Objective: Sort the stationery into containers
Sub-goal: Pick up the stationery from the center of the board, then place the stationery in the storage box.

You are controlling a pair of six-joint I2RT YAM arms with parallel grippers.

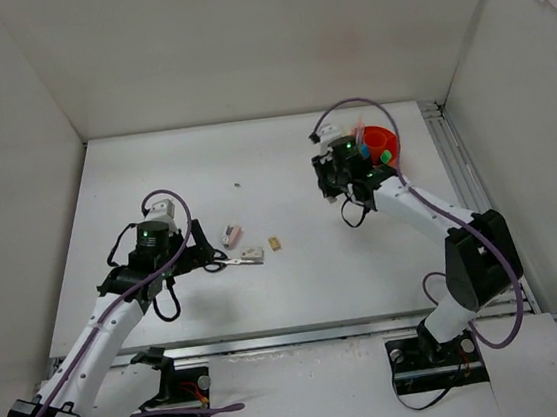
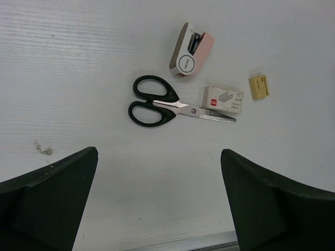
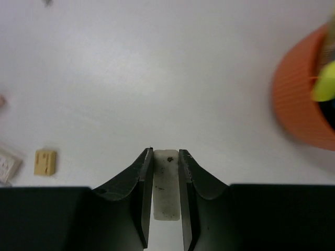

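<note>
My right gripper [image 3: 166,152] is shut on a small white eraser [image 3: 166,183] speckled with dark marks, held above the table just left of the orange cup [image 3: 306,99] [image 1: 380,143]. A yellow-ended highlighter [image 3: 325,81] stands in that cup. My left gripper [image 2: 159,152] is open and empty, hovering short of the black-handled scissors [image 2: 162,104] [image 1: 234,262]. Beyond the scissors lie a pink stapler [image 2: 191,49], a white staple box [image 2: 223,99] and a beige eraser [image 2: 259,86] [image 3: 45,161].
White walls box in the table on the left, back and right. A metal rail [image 1: 455,163] runs along the right edge, to the right of the cup. A tiny dark speck [image 1: 239,185] lies mid-table. The table's front edge [image 2: 209,241] shows just below my left fingers.
</note>
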